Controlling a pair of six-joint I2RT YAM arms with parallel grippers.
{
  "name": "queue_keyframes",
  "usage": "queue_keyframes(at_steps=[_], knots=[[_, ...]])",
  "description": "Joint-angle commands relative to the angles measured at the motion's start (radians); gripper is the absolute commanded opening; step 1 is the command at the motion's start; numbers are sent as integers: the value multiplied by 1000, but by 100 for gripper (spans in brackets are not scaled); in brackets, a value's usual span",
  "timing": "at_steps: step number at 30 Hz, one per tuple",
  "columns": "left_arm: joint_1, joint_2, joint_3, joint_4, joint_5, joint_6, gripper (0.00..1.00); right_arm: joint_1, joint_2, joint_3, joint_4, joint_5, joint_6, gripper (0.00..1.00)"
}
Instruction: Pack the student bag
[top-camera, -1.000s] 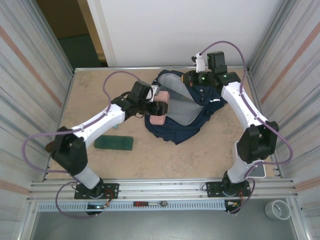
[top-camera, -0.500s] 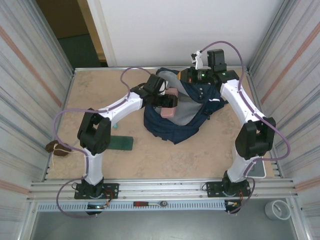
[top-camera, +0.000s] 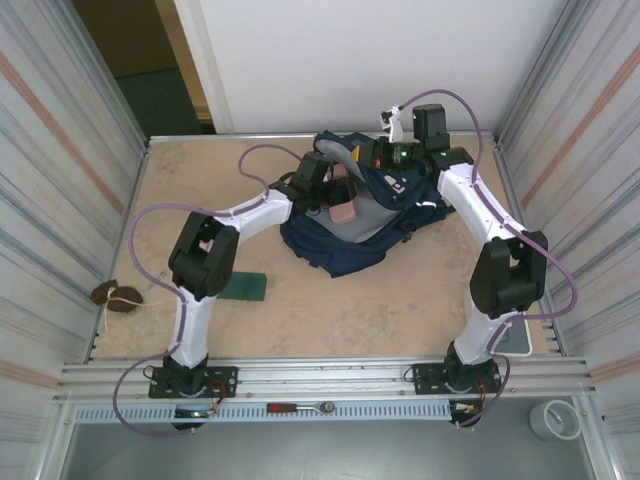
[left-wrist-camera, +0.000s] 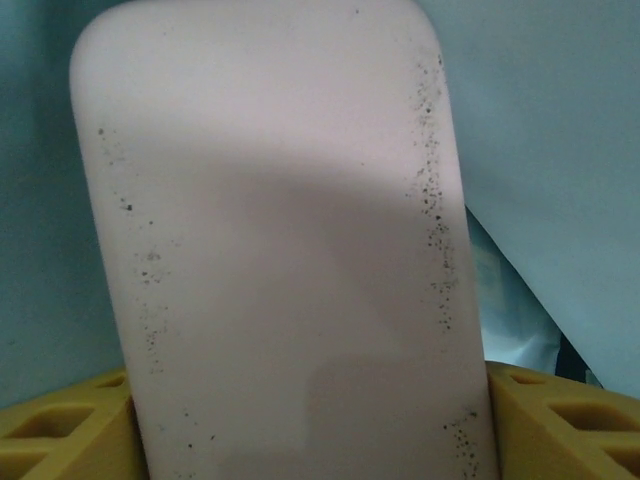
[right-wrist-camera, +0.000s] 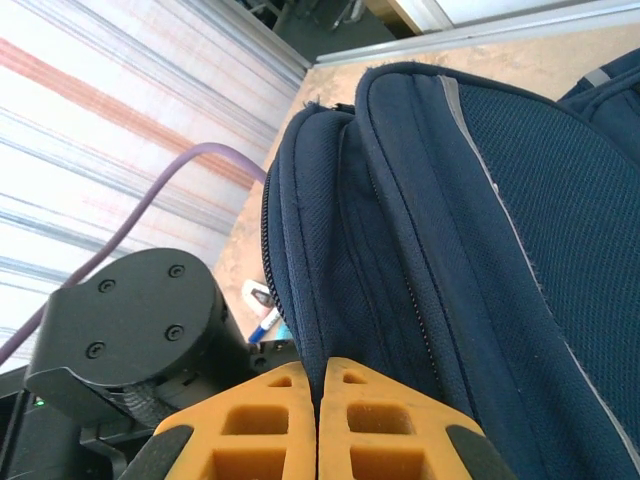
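The student bag (top-camera: 345, 245) lies at the back middle of the table, navy blue, its grey-lined mouth held open. My right gripper (top-camera: 384, 156) is shut on the bag's upper rim; in the right wrist view the yellow fingers (right-wrist-camera: 270, 425) pinch the navy fabric (right-wrist-camera: 450, 200) between them. My left gripper (top-camera: 334, 196) reaches into the mouth and is letting go of a pink case (top-camera: 345, 214). Seen from the left wrist, the pink case (left-wrist-camera: 270, 200) stands upright between the yellow fingers (left-wrist-camera: 60, 430), with grey lining (left-wrist-camera: 550, 150) behind it.
A flat green item (top-camera: 243, 287) lies on the table left of the bag. A brown lump with a cord (top-camera: 115, 295) sits at the left edge. A blue pen (right-wrist-camera: 263, 322) lies past the bag's rim. Striped walls stand close on both sides.
My left arm has stretched forward and right, carrying the pink case from the bag's left edge into its open mouth. The right gripper kept its hold on the rim.
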Motion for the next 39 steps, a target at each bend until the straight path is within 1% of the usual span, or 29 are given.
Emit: queue_keyframes(at_steps=[1, 5, 9, 11, 15, 17, 19, 23, 26, 30, 34, 35, 37, 39], knots=[[4, -27, 16, 98, 47, -9, 82, -9, -2, 0, 70, -53, 24, 0], [4, -95, -101, 122, 80, 3, 88, -13, 11, -4, 75, -60, 27, 0], [6, -136, -196, 161, 126, -23, 87, -13, 23, -9, 80, -62, 30, 0], [6, -128, -196, 155, 140, -22, 84, -14, 27, -11, 84, -66, 35, 0], [4, -81, -156, 130, 155, -19, 72, -13, 30, -13, 92, -71, 46, 0], [1, -55, -133, 122, 149, -19, 68, -12, 27, -13, 93, -72, 47, 0], [-2, -31, -105, 107, 135, -13, 66, -12, 27, -16, 93, -72, 48, 0], [-7, -12, -67, 71, 88, -6, 66, -7, 25, -18, 93, -79, 51, 0], [-13, -19, -94, 88, 27, -6, 68, -6, 22, -19, 92, -78, 51, 0], [-11, -32, -119, 105, -26, -17, 69, -5, 24, -17, 95, -83, 55, 0], [-13, -90, -228, 189, -115, -66, 70, -5, 16, -25, 94, -79, 49, 0], [-12, -93, -233, 190, -128, -70, 70, -5, 15, -27, 94, -77, 48, 0], [-11, -76, -207, 169, -121, -68, 72, -5, 19, -28, 95, -81, 50, 0], [-11, -45, -169, 157, -89, -70, 73, -5, 22, -29, 97, -83, 51, 0]])
